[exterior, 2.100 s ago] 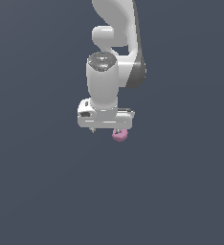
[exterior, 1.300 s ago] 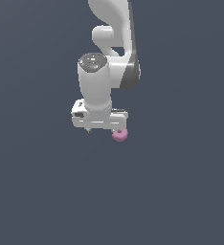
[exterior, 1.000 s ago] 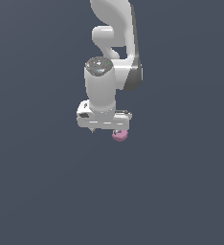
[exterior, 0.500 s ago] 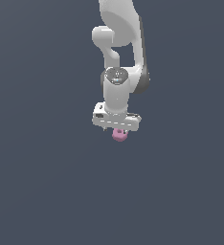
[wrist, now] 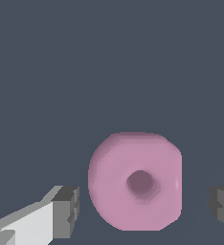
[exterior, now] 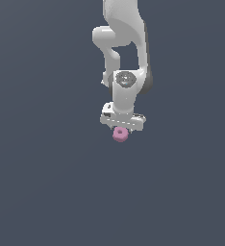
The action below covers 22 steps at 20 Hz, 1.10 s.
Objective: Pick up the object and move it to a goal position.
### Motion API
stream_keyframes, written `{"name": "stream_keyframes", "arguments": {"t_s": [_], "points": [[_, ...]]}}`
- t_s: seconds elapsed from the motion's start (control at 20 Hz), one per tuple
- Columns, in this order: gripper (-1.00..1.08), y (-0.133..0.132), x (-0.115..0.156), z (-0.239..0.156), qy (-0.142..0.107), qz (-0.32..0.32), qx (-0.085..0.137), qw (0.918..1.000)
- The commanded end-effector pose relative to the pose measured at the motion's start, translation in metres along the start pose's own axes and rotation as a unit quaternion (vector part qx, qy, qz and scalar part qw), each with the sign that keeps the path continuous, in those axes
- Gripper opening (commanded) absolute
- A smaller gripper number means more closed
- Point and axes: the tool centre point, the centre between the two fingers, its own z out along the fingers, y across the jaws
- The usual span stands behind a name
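Exterior and wrist views of a Franka Panda arm point(exterior: 126, 43) above a plain dark grey surface point(exterior: 47, 182) with no visible edges or corners to place things by.

The pink ring-shaped object point(exterior: 119, 135) sits directly below the white gripper point(exterior: 122, 126); the exterior view does not show whether it rests on the surface or hangs clear of it. In the wrist view the object point(wrist: 135, 181) lies between the two dark finger pads point(wrist: 66, 211), with a clear gap on each side. The jaws stand spread wider than the object and touch nothing, so the gripper holds nothing at this moment.

Handling, as a judgement: the object is small against the gripper and probably light. Its smooth, rounded outer wall could slip or roll out of a poorly centred pinch. The render gives no sign of softness or fragility. The sensible hold is across the outer wall, on opposite sides of the central hollow, with the pads level with its thickest part.

Orientation: the hollow faces the wrist camera, so the ring's axis runs along the gripper's approach line. The outline is nearly as wide as it is tall, with no marked long axis.
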Motion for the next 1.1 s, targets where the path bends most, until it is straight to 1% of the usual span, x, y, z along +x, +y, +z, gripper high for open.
{"name": "stream_keyframes", "arguments": {"t_s": [0.0, 0.3, 0.75, 1.0, 1.05], "points": [[1.00, -0.001, -0.003, 0.002, 0.000, 0.003, 0.000, 1.0000], [1.00, -0.001, -0.003, 0.007, 0.000, 0.002, 0.000, 1.0000], [1.00, -0.001, -0.004, 0.045, 0.000, 0.003, 0.000, 1.0000], [1.00, -0.001, -0.004, 0.052, 0.000, 0.003, 0.000, 1.0000], [-1.00, -0.001, -0.004, 0.052, 0.000, 0.003, 0.000, 1.0000]]}}
